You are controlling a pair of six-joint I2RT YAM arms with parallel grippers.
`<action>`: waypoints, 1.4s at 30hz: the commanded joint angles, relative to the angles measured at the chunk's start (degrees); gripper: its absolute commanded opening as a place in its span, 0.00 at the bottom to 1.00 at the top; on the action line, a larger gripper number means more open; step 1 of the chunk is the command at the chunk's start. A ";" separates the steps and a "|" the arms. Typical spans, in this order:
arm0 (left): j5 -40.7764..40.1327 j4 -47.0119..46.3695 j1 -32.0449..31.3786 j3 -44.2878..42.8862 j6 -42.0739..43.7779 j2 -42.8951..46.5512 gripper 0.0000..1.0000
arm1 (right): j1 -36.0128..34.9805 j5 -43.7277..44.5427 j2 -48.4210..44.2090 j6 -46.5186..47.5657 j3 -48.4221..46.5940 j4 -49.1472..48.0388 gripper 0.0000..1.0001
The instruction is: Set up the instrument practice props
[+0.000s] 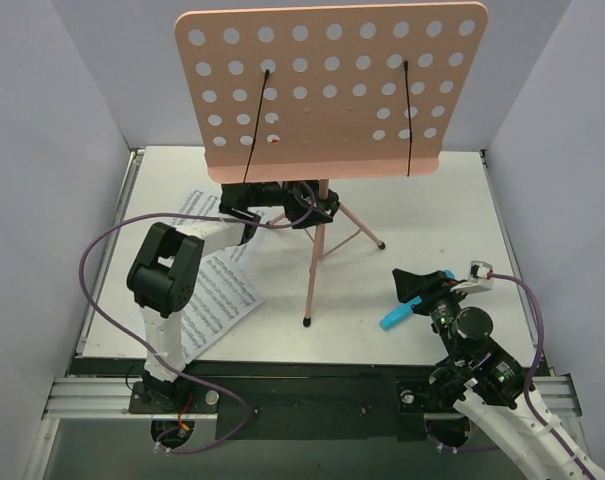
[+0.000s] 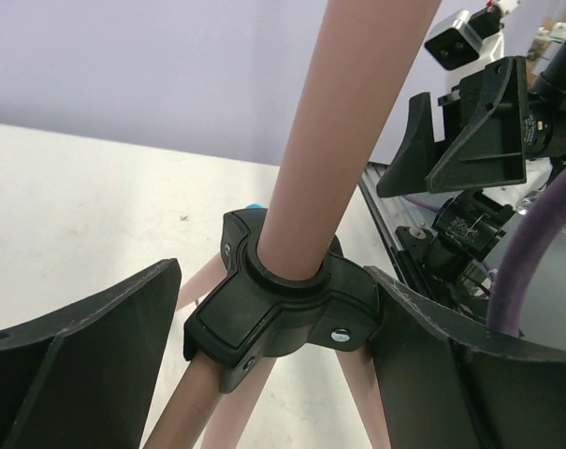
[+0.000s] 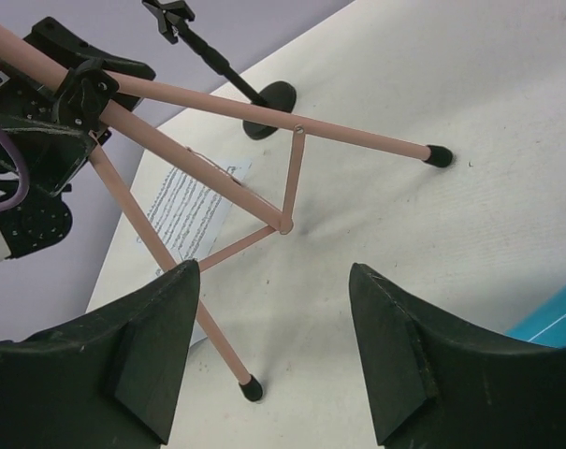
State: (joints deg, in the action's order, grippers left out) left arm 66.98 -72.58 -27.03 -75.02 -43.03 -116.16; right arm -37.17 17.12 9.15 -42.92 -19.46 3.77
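The pink music stand [image 1: 332, 90] stands upright around the middle of the table, its hole-punched desk facing me with two black wire page holders [image 1: 407, 118]. Its thin tripod legs [image 1: 315, 270] rest on the table. My left gripper [image 1: 304, 205] is open, its jaws standing either side of the black leg hub [image 2: 264, 323] at the foot of the pink pole [image 2: 343, 131]. Two white sheets of printed music [image 1: 222, 292] lie flat at the left, partly under my left arm. My right gripper [image 1: 414, 285] hovers open and empty right of the legs, looking at a leg tip [image 3: 252, 387].
A blue object [image 1: 394, 320] lies on the table beside my right gripper. A black rod on a round base [image 3: 271, 96] stands behind the tripod. Grey walls enclose the table on the left, back and right.
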 commanded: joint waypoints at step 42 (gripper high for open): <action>3.17 -15.07 19.81 11.73 -15.86 13.41 0.89 | -0.10 -3.41 1.93 4.68 -1.28 -1.93 0.61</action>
State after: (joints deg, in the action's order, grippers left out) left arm 73.54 -74.83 -10.61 -65.21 -59.07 -107.00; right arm -37.17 13.89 11.14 -39.27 -19.84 3.49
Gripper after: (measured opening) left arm 0.891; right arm 0.607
